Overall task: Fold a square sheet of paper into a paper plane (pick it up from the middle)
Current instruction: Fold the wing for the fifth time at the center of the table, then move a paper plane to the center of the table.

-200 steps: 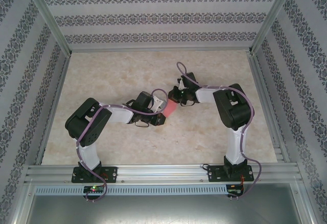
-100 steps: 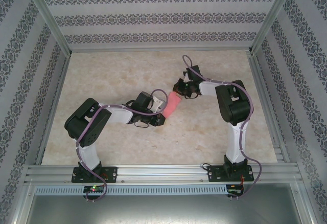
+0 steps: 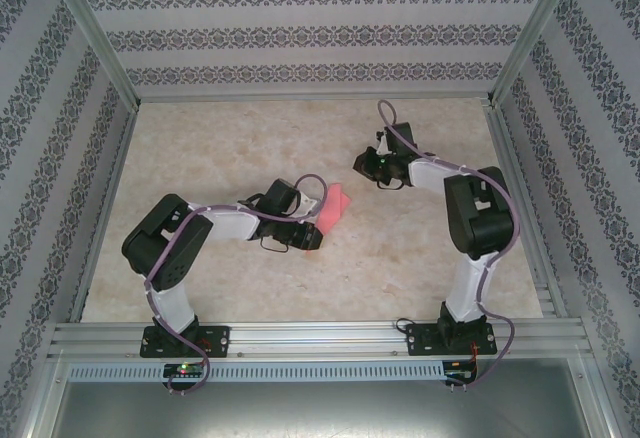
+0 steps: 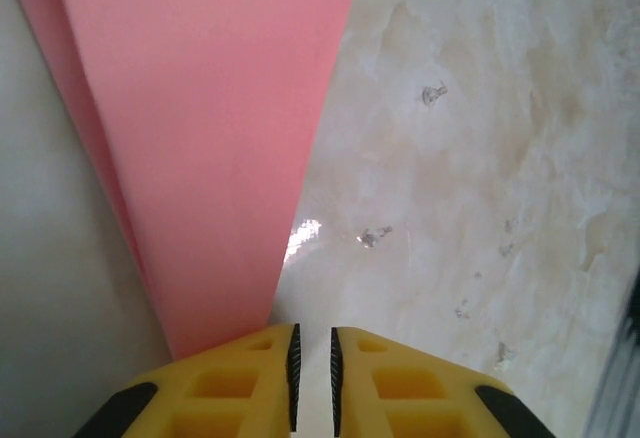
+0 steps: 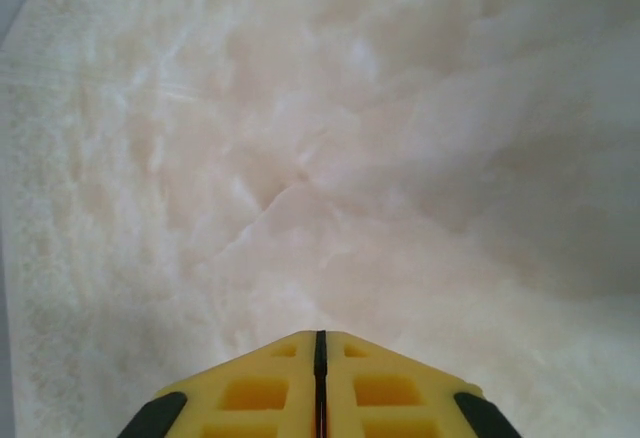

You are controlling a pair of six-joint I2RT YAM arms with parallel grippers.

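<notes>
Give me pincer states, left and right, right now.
Left pincer: open a crack, nothing in the gap; the folded pink paper sits just beside one finger.
Right pincer: closed, empty.

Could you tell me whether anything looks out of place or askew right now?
Slightly: the folded pink paper tapers down to one finger of the left gripper, beside it rather than between the narrowly parted jaws, so it may be loose. The right gripper is shut on nothing over the table.
</notes>
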